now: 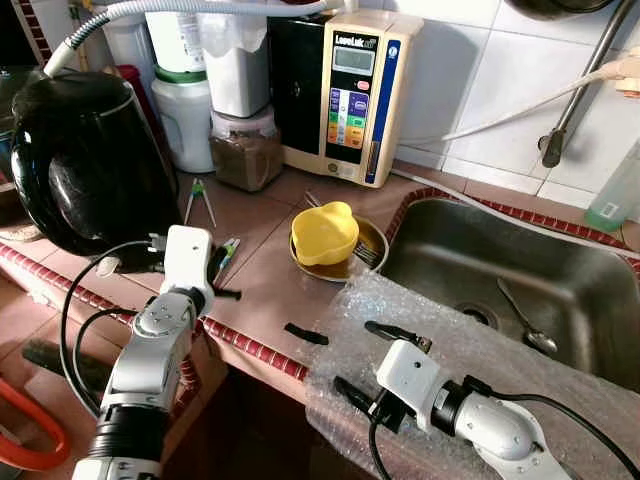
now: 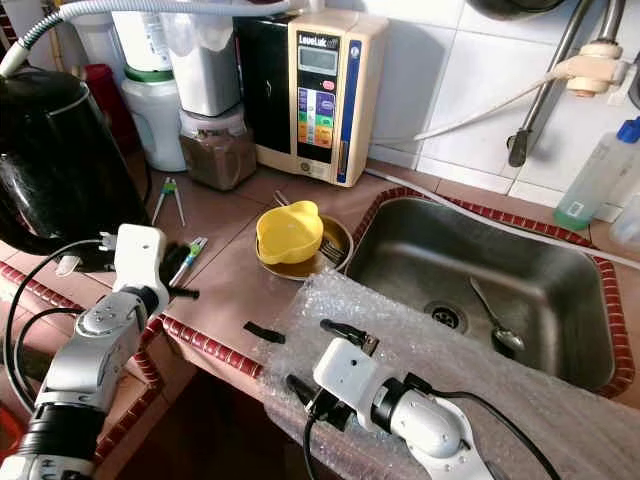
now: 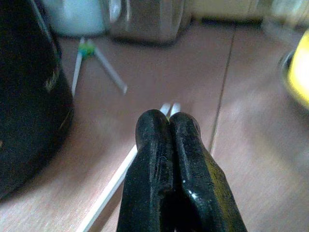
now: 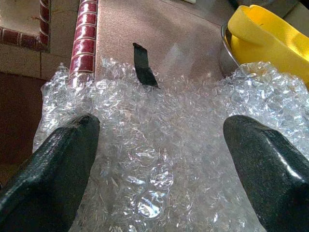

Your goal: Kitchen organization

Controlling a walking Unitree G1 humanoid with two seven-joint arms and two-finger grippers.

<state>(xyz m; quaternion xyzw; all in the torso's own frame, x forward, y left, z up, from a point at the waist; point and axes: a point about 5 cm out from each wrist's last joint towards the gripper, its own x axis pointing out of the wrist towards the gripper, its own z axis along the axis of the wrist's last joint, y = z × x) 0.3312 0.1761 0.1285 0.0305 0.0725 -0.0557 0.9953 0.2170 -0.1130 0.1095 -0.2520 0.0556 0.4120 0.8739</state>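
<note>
Bubble wrap [image 4: 164, 159] beneath spread right gripper [image 4: 159, 159] jaws, left gripper [image 3: 169, 145] jaws closed

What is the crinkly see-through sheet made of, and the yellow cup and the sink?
The sheet looks like clear plastic bubble wrap: rows of shiny air bubbles. The yellow cup seems smooth, glossy plastic, though glazed ceramic is possible. The sink looks like brushed stainless steel: grey, dull and softly reflective.

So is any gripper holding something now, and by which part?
Nothing is held. The right gripper is open over the bubble wrap. The left gripper is shut on nothing, above the counter.
</note>
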